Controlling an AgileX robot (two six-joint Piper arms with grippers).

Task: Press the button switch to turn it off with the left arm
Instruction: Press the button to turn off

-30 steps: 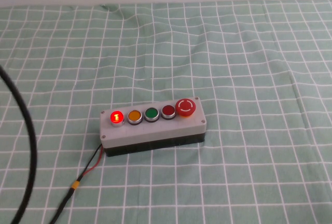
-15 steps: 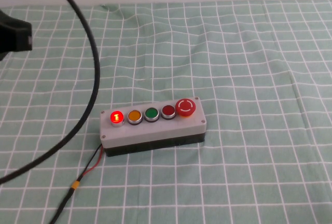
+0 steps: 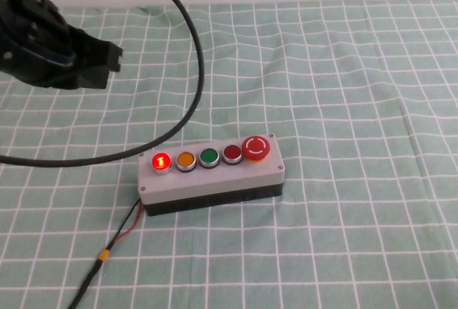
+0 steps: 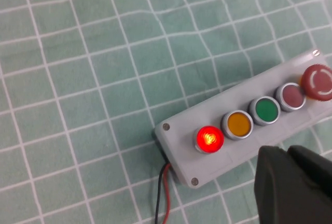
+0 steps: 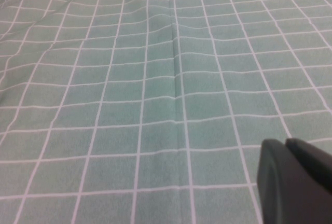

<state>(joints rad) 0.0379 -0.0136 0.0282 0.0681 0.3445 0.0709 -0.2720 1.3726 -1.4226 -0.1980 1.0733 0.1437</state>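
Swinging in from the far left, the left gripper (image 3: pixel 107 57) now hangs well short of the glowing button switch (image 3: pixel 161 161) — jaws look closed and empty. Right gripper (image 5: pixel 295 182) idles over cloth, apparently closed too.

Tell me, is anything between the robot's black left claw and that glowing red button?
In the high view, only the black cable crosses checked cloth between left gripper and button switch.

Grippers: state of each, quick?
Left gripper: above the table, up-left of the glowing red button switch, holding nothing; open or closed unclear.
Right gripper: unclear.
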